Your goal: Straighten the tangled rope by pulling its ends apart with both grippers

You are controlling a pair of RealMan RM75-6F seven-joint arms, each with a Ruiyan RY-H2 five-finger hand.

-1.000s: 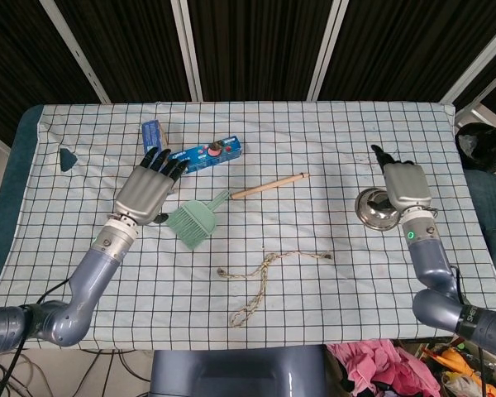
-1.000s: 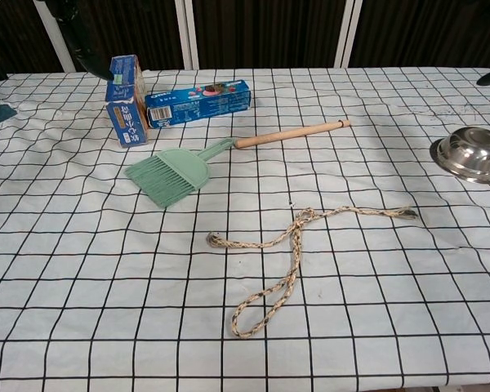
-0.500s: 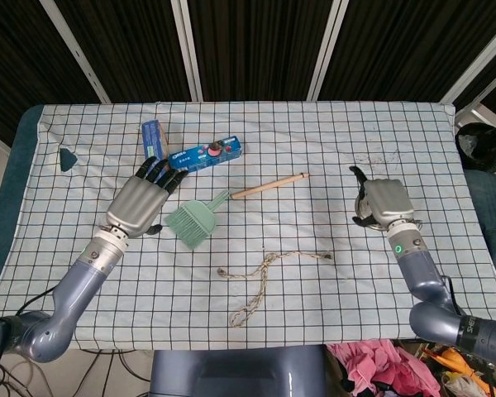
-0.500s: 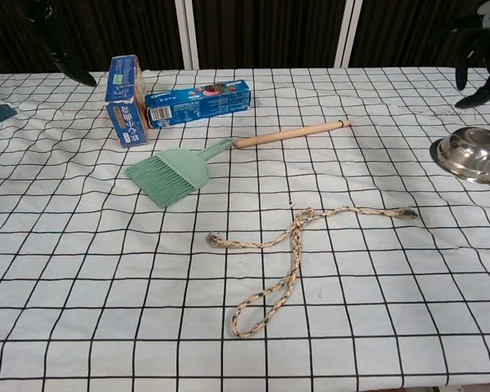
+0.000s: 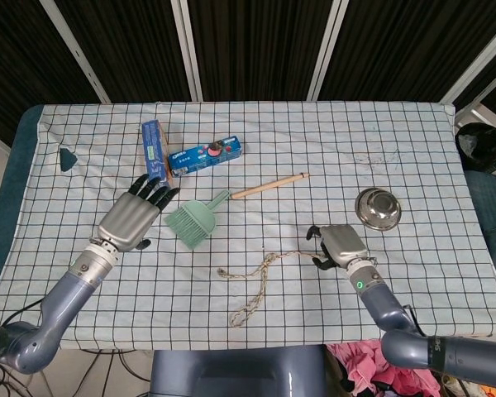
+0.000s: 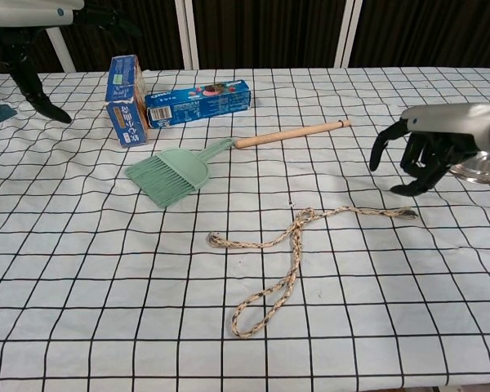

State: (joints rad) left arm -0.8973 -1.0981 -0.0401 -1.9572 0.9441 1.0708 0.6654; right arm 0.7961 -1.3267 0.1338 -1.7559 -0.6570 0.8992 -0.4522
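Observation:
A tan braided rope [image 5: 263, 275] [image 6: 292, 249] lies in a crossed loop on the checked cloth, one end at the left [image 6: 215, 239], the other at the right [image 6: 407, 214]. My right hand [image 5: 337, 245] [image 6: 429, 147] hovers just above and beside the rope's right end, fingers curled down and apart, holding nothing. My left hand [image 5: 135, 217] [image 6: 34, 41] hangs over the left of the table, fingers spread, far from the rope.
A green hand brush [image 5: 197, 217] [image 6: 170, 174] with a wooden handle lies behind the rope. Two blue boxes [image 5: 205, 154] [image 6: 127, 100] sit at the back left. A steel bowl [image 5: 378, 207] [image 6: 478, 167] stands right of my right hand.
My right hand has come down and leftward from over the bowl to just above the rope's right end. My left hand has drawn back toward the near left. The rope has not moved.

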